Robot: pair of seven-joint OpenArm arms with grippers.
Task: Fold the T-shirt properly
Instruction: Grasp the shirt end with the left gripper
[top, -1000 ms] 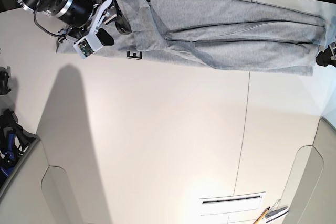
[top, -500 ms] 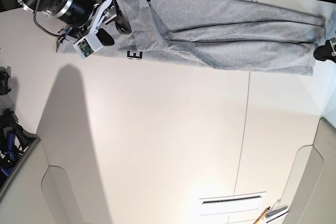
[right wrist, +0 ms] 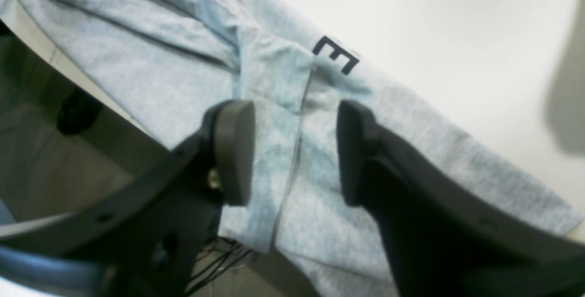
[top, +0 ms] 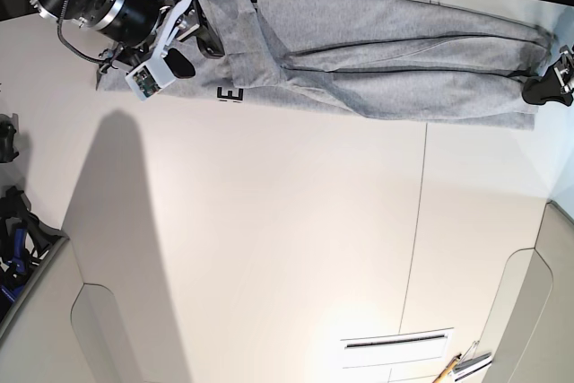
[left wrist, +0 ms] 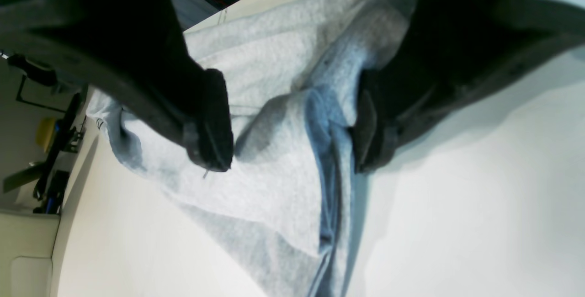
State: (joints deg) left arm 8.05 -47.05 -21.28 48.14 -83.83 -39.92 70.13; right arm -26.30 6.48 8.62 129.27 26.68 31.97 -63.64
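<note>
On the white table (top: 269, 248) the T-shirt (top: 377, 60) lay along the upper frame, both jaws spread over its ends; each should pinch all layers evenly.

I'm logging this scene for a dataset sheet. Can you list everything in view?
T-shirt: one, heather grey with a dark letter E showing, folded into a long band along the far table edge.
Table: one, white, under everything, a thin seam running across it.
Slotted plate: one, white, near table edge.
Small tools: a few, too small to identify, beside the plate.
Right gripper: one, black, open above the shirt's lettered end.
Left gripper: one, black, open over the shirt's opposite end, fabric between its fingers.
</note>
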